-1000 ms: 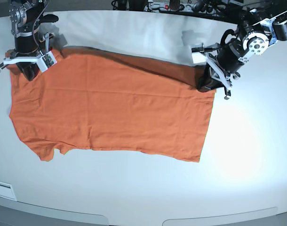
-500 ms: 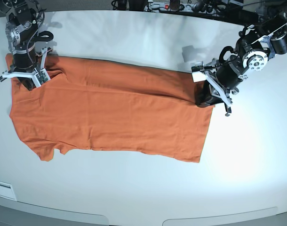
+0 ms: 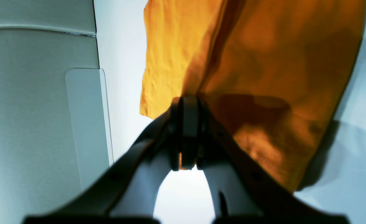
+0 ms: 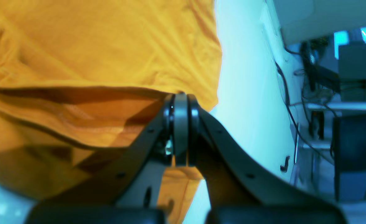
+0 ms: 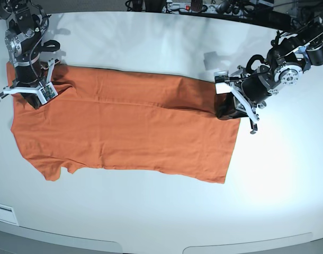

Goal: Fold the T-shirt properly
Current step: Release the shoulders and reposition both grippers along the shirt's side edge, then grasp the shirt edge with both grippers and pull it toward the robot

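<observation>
Folding: first lengthwise fold under way, far long edge of the shirt (image 5: 124,127) lifted and drawn toward the near edge.
Shirt: orange, spread on the white table (image 5: 167,211), long axis left to right in the base view; near sleeve flat at lower left, hem end at right.
Far edge: raised off the table at both ends, sagging in a shallow fold between them; dark shadow line beneath it.
Right gripper (image 5: 35,95): at the shoulder end, upper left in the base view; fingers (image 4: 180,124) pressed together with a fold of cloth pinched between, seam visible just beside them.
Left gripper (image 5: 229,108): at the hem corner, right in the base view; fingers (image 3: 187,130) closed on the corner, cloth hanging in a draped sheet from the pinch.
Lower layer: lying flat, near edge undisturbed, a few light wrinkles.
Step, judged: early; one fold begun, not laid down, later folds all to come.
Next move, judged: opening both grippers to release the pinched ends, then closing them again near the same spots.
Care needed: thin fabric, likely to sag or crease mid-span; uneven travel would skew the fold line.
</observation>
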### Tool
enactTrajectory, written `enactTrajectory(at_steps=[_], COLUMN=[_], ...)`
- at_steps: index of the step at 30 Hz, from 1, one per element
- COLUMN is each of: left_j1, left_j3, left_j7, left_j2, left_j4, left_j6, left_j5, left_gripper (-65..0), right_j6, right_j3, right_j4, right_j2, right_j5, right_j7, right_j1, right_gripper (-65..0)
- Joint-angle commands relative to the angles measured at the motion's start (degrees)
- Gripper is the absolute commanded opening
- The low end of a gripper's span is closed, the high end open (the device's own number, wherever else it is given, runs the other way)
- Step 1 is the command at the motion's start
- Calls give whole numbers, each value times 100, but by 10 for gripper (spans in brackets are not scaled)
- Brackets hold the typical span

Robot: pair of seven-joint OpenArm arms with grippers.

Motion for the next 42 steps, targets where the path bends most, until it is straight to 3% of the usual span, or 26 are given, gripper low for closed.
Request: enactTrajectory(at_steps=[1, 3, 6, 17, 18, 21, 23, 25, 27, 28, 30, 31, 34, 36, 39, 42], left_j1=[-83, -81, -81, -81, -79, -79, -76, -79, -72, -44, -9, 2, -4, -17, -98, -280], left_j3=[-52, -52, -52, -52, -52, -52, -52, -52, -52, -52, -52, -52, -52, -52, -52, -52], left_j7=[-42, -39, -15, -22, -22, -20, -22, -22, -20, -20, 92, 153, 155, 155, 155, 223], left_j2=[-92, -90, -92, 175, 179, 179, 181, 179, 179, 179, 181, 192, 249, 308, 474, 699], left_j4=[63, 52, 9, -400, -398, -398, -398, -398, -398, -398, -398, -398, -398, -404, -463, -664], left_j6=[96, 267, 866, 826, 839, 1187, 1711, 2063, 2347, 2496, 2643, 2592, 2153, 1858, 1432, 984], left_j5=[7, -4, -52, -50, -52, -254, -573, -671, -671, -667, -669, -671, -767, -964, -1078, -1451], left_gripper=[-650, -650, -650, -650, -623, -450, -417, -452, -589, -650, -650, -650, -650, -650, -650, -650], right_j6=[-179, -219, -413, -455, -553, -743, -778, -848, -1038, -1147, -1342, -1416, -1344, -929, -166, 179], right_j3=[59, 59, 59, 59, 59, 59, 59, 59, 59, 59, 59, 59, 55, 55, 55, 55], right_j4=[66, 66, 66, 59, 59, 59, 59, 59, 59, 59, 59, 59, 59, 59, 9, -321], right_j2=[98, 96, 96, 83, 81, 81, 81, 81, 81, 81, 81, 76, 33, -31, -98, -125], right_j5=[-83, -74, 52, 92, 96, 109, 101, 55, 42, 42, 46, 48, 46, 50, 570, 940], right_j7=[101, 92, 98, 118, 114, 98, 59, 35, 33, 26, -173, -297, -378, -278, -136, -116], right_j1=[20, 76, 116, 326, 376, 398, 382, 382, 382, 382, 382, 380, 282, 199, 181, 319], right_gripper=[-650, -650, -650, -650, -627, -362, -298, -299, -339, -407, -621, -650, -650, -650, -650, -650])
